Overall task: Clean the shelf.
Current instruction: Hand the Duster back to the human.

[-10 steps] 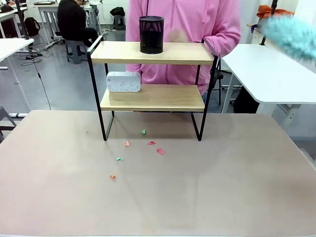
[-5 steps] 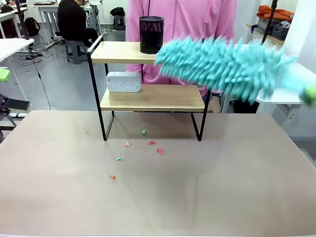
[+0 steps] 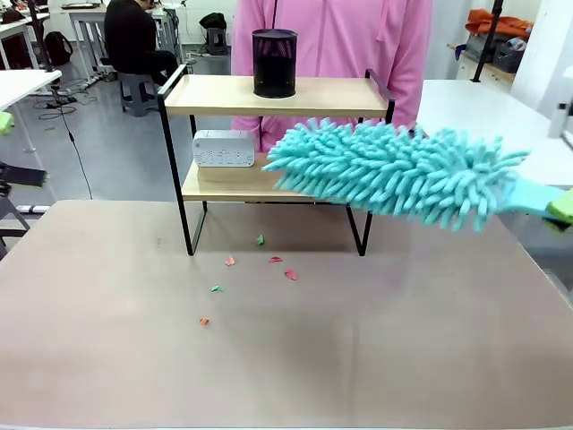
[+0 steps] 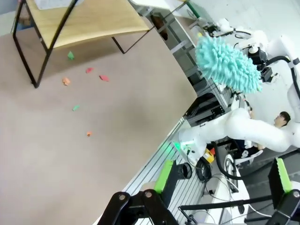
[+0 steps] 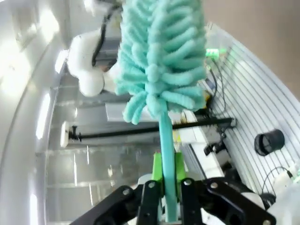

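Nearest, on the tabletop [image 3: 376, 358]: paper scraps [image 3: 291, 274] scattered in front of the shelf legs, red, orange and green. Easily blown or flicked further by a low sweep — a mess moved, not removed.

Next, the duster [image 3: 394, 170], teal and fluffy, held level across the right half of the front view, its tip reaching in front of the lower board. Handle clamped tight between the green pads of the right gripper [image 5: 168, 187], jaws narrow around it. Risk of the handle twisting in that grip if the head drags hard against a metal leg.

Left gripper [image 4: 220, 180] wide, empty, hanging well off the table's left side.

Then the shelf [image 3: 277, 179] itself, standing at the far middle of the table. On the lower board, a white box [image 3: 224, 148] near the left end; on the top board, a black mesh cup [image 3: 274, 63] — light-looking, likely to tip or slide off under a fast pass. Thin frame also liable to shift if pushed sideways.

Farthest, a person in pink [image 3: 331, 40] standing just behind the shelf — within reach of an overshooting stroke.
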Robot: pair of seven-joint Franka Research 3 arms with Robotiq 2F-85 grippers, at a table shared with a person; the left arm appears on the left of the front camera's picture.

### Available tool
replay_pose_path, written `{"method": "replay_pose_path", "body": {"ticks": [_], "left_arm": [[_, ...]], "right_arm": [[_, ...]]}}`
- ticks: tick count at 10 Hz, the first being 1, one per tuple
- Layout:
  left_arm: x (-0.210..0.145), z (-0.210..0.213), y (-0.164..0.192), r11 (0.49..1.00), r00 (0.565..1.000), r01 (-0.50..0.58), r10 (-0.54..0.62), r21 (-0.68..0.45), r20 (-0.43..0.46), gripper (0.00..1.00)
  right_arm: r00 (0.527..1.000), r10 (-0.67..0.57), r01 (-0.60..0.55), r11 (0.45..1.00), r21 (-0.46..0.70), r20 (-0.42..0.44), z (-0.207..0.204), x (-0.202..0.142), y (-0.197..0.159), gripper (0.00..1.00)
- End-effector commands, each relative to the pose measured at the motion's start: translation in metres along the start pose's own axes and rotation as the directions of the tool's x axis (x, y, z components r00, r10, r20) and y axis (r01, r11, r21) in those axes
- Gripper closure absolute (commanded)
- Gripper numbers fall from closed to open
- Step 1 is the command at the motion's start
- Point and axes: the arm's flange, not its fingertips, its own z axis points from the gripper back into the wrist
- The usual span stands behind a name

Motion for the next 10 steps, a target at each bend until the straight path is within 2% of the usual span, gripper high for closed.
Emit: {"method": "replay_pose_path", "body": {"ticks": [1,3,4,8,10], "left_arm": [[0.008,-0.041,0.005,0.999,0.999,0.0,-0.002,-0.043,-0.05,0.0],[0.01,-0.068,0.014,0.996,0.991,-0.049,0.038,-0.076,-0.131,0.0],[0.005,-0.089,0.016,0.992,0.974,-0.07,0.045,-0.108,-0.221,0.0],[-0.01,-0.158,0.0,0.985,0.906,-0.047,-0.027,-0.164,-0.423,0.0],[-0.024,-0.193,0.001,0.979,0.863,-0.084,-0.023,-0.187,-0.504,0.0]], "right_arm": [[0.957,0.139,-0.139,0.99,0.018,-0.253,-0.006,0.021,0.019,0.87],[0.895,0.185,-0.209,0.978,-0.015,-0.405,-0.027,0.03,0.036,0.87],[0.846,0.165,-0.218,0.975,-0.048,-0.506,-0.043,0.045,0.036,0.87],[0.768,0.163,-0.204,0.979,0.005,-0.62,-0.069,0.096,0.031,0.87],[0.777,0.154,-0.186,0.982,0.01,-0.61,-0.069,0.104,0.025,0.87]]}}
